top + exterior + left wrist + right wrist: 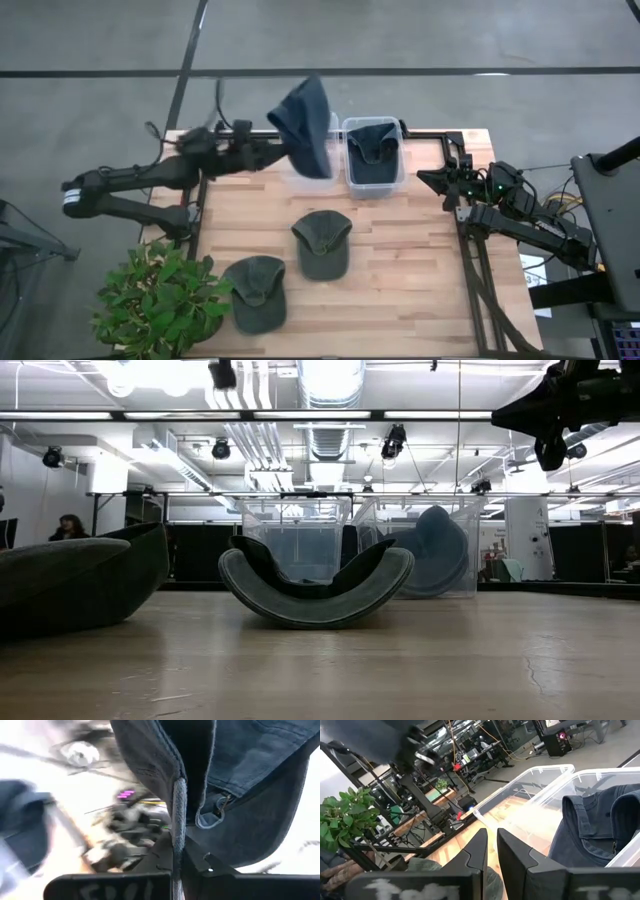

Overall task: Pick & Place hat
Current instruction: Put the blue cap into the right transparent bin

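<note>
Our left pincer (272, 150) is clenched on a dark blue cloth cap (303, 126), pinching its edge. The cap hangs in the air, over an empty clear plastic box (334, 125) at the far side of the wooden bench (420, 260). Just beside that box stands a second clear plastic box (348, 150) with another dark blue cap (374, 152) already in it.

Two grey-green caps, one near the middle (322, 242) and one closer to the leafy green plant (160, 295), lie on the bench and wait.

Our right pincer (430, 180) rests near the bench's right edge, its fingers almost together with nothing between them.

What could go wrong? We think the floppy cap could catch on the box rim and slide outside. If we let go too soon, it may fall on the bench.
</note>
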`<action>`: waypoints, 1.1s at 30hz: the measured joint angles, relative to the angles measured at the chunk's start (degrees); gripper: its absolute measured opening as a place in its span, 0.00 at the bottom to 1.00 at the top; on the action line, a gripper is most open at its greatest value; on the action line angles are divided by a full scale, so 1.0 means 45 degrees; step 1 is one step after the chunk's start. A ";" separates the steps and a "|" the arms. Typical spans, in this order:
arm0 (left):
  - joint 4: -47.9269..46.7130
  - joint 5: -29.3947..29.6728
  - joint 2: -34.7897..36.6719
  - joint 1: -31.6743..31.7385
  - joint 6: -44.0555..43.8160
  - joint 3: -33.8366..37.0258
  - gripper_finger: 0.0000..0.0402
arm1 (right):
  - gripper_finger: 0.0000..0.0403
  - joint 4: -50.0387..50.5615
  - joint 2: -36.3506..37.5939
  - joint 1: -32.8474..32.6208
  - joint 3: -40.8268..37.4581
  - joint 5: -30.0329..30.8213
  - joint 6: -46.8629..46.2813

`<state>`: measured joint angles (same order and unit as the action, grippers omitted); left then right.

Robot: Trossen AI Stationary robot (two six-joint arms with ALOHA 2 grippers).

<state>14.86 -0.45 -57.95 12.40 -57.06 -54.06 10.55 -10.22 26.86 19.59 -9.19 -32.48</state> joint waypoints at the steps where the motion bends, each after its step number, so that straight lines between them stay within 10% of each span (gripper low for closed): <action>1: -0.0232 0.0504 -0.0174 0.0000 -0.0441 0.0005 0.02 | 0.09 0.0000 0.0000 0.0001 -0.0001 0.0000 -0.0024; 18: 0.0265 0.1653 -0.2376 0.0393 -0.5395 0.0000 0.02 | 0.09 -0.0004 0.0000 0.0002 0.0000 0.0029 -0.0110; 33: -0.0809 0.2538 -0.3212 0.0000 -0.2469 -0.0139 0.01 | 0.10 -0.1938 -0.0024 -0.0002 -0.0005 -0.1143 0.0097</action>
<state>11.22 10.96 -72.40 12.40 -68.18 -54.69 1.83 -10.33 26.85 19.57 -14.33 -32.05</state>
